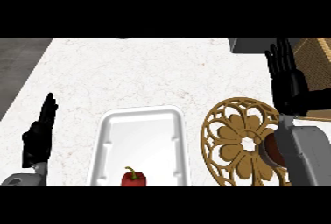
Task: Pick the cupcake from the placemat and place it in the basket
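Head view: cupcake point(272, 150) is sitting on the placemat point(241, 142), mostly hiding behind the right forearm. Likely light, soft, crushable; taking it by the wrapper sides. Both hands' fingers are staying straight, holding nothing.

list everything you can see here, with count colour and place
counter: one, white speckled, fills most of the view
tray: one, white, rectangular, lower centre
pepper: one, red with a green stem, in the tray's near end
placemat: one, gold openwork flower pattern, round, right of the tray
cupcake: one, dark brown, on the placemat's right side, mostly hidden by the right forearm
basket: one, tan woven, upper right, partly cut off
left hand: black, open, fingers up, at the left edge
right hand: black, open, upper right beside the basket
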Tool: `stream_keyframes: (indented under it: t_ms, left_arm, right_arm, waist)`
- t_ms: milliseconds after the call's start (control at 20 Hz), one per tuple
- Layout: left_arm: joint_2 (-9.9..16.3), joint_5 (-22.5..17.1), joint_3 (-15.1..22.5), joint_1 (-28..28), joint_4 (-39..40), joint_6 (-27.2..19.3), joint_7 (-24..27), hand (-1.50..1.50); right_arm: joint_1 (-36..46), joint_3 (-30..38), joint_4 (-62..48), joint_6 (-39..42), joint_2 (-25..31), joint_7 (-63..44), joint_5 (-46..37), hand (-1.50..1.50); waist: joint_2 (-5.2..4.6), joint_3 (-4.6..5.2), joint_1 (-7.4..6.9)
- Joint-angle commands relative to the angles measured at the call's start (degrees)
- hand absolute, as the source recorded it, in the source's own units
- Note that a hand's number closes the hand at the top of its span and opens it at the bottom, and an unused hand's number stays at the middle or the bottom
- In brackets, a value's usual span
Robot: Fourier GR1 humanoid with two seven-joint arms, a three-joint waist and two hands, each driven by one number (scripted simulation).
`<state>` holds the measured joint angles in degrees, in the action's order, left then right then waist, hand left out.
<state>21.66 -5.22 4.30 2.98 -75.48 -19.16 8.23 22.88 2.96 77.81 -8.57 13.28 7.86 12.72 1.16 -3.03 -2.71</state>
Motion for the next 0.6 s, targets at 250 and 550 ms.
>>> stream_keyframes:
  t_ms: [250,550]
  left_arm:
    - [2.57,-5.14,-0.05,5.45,-3.48,7.21,-10.23,0.0]
    - [3.05,-9.37,-0.35,7.53,-2.36,12.23,-16.09,0.0]
  right_arm:
    - [4.68,9.58,-3.93,32.0,8.55,1.98,24.58,1.5]
    - [-4.54,-9.35,10.77,33.68,8.31,21.6,-4.3,-1.5]
  waist:
    - [-1.77,2.42,2.43]
    - [-1.08,2.97,3.47]
